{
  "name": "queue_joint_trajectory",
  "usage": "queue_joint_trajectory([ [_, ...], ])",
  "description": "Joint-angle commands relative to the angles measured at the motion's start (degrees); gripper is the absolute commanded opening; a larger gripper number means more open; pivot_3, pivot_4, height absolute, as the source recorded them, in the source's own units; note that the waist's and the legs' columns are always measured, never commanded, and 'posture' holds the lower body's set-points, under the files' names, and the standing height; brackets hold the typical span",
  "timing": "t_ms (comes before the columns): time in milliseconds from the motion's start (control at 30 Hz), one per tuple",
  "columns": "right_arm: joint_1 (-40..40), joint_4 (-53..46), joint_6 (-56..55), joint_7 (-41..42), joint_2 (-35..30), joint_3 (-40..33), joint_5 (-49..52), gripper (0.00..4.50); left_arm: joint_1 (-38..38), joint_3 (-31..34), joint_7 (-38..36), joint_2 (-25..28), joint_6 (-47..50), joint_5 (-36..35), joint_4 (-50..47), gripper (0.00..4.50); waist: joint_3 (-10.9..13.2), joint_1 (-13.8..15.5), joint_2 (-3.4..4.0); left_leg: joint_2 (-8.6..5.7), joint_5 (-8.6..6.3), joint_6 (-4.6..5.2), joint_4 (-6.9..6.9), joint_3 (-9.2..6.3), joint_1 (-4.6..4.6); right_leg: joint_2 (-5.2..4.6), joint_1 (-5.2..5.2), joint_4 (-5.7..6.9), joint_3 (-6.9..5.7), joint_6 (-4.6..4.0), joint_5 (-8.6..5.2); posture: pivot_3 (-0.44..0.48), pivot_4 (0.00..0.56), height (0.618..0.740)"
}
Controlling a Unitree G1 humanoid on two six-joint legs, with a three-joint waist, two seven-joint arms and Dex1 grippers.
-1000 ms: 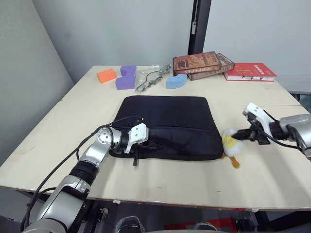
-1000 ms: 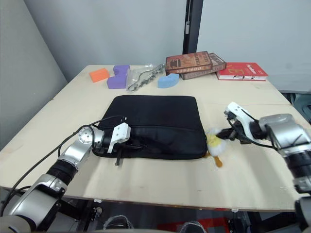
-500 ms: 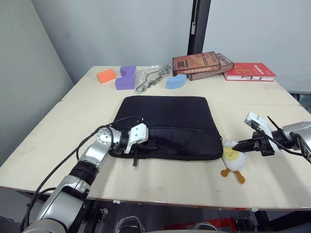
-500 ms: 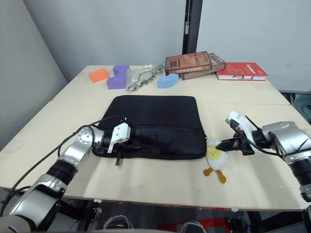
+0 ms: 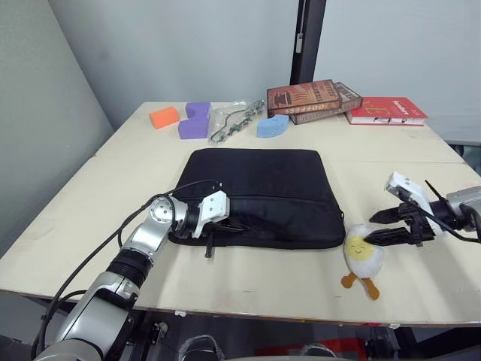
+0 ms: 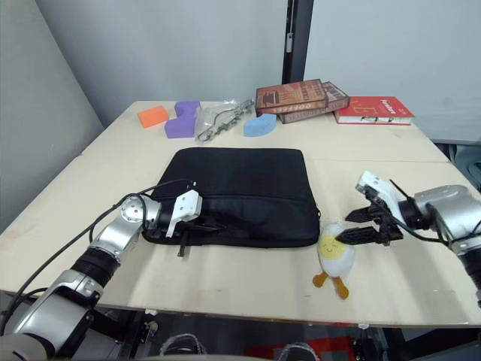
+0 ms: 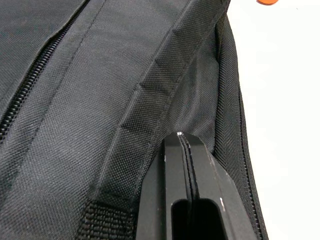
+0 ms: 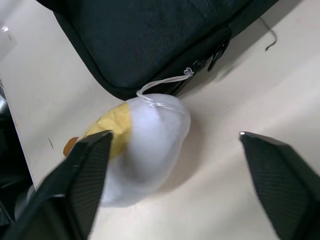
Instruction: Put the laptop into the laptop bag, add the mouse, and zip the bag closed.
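You'll find little writing to read: the red book [image 5: 386, 111] at the table's [image 5: 90, 210] far edge carries lettering too small to make out, and the brown book [image 5: 304, 95] stacked on another beside it shows a printed picture and pale lettering that looks like 'COFFEE'.

The bag [image 5: 259, 194] lies flat in the middle of the table, black, its zipper side toward you. Your left gripper [image 5: 239, 226] sits at the bag's near left edge, low against the fabric. From the head views you cannot tell how its fingers stand; the left wrist view settles it, showing the two black fingers [image 7: 187, 200] pressed together with no gap, their tips tucked beneath a fold of the bag's webbing strap (nothing seen clamped between them).

Your right gripper [image 5: 378, 227] hovers near the bag's near right corner, fingers spread wide apart, holding nothing. The egg toy [image 5: 362, 256] lies on the table just below and beside those fingertips, close to the bag's corner. The right wrist view adds what the head views miss: the toy's white string reaches up to the bag's edge by a zipper pull [image 8: 218, 49], and the toy lies nearer one finger [image 8: 80, 175] than the other.

At the far left stand an orange block [image 5: 164, 116], a purple block [image 5: 195, 120], a clear packet [image 5: 233, 120] and a blue block [image 5: 272, 125].
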Motion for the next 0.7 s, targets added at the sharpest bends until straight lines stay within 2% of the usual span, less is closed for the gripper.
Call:
queue_joint_trajectory([
  [33,-2.3,1.2,-1.6,3.2,-2.4,-1.8,0.7,4.46,3.7,-4.7,0.1,0.7,4.5,6.1,5.3,0.0,0.0,0.0,0.01,0.0,0.0,0.0,0.0,0.0,0.0,0.0,0.0,0.0,0.0,-0.01,0.01,0.0,0.15,0.734],
  [167,-4.9,3.2,-1.3,5.8,-3.4,-1.8,1.3,4.46,3.4,-4.8,0.0,0.5,4.4,6.2,5.6,0.0,0.0,0.0,0.03,0.0,0.0,0.0,0.01,0.03,0.0,-0.01,0.0,0.0,0.01,-0.04,0.02,0.0,0.15,0.734],
  [333,-4.3,1.3,-2.1,11.4,-5.9,-2.0,3.6,4.46,3.4,-4.6,-0.1,0.4,4.6,6.0,5.8,0.0,0.0,0.1,0.04,0.0,0.0,0.0,0.02,0.04,-0.01,-0.02,0.01,-0.01,0.0,-0.05,0.03,0.0,0.15,0.734],
  [533,-4.2,0.7,-10.2,12.2,-7.4,0.4,1.6,4.46,3.5,-3.6,-0.4,0.7,4.5,5.0,4.6,0.0,0.0,0.1,0.03,0.0,0.0,0.01,0.03,0.06,-0.01,-0.03,0.01,-0.01,0.0,-0.05,0.03,0.0,0.15,0.734],
  [700,-4.6,0.8,-12.0,12.0,-6.6,-0.3,1.9,4.46,5.4,-0.6,-4.2,4.1,13.5,-1.3,-5.6,0.0,0.0,-0.2,-0.03,0.01,0.0,0.01,0.03,0.08,-0.06,-0.03,-0.07,-0.01,0.0,-0.04,0.02,0.0,0.15,0.734],
])
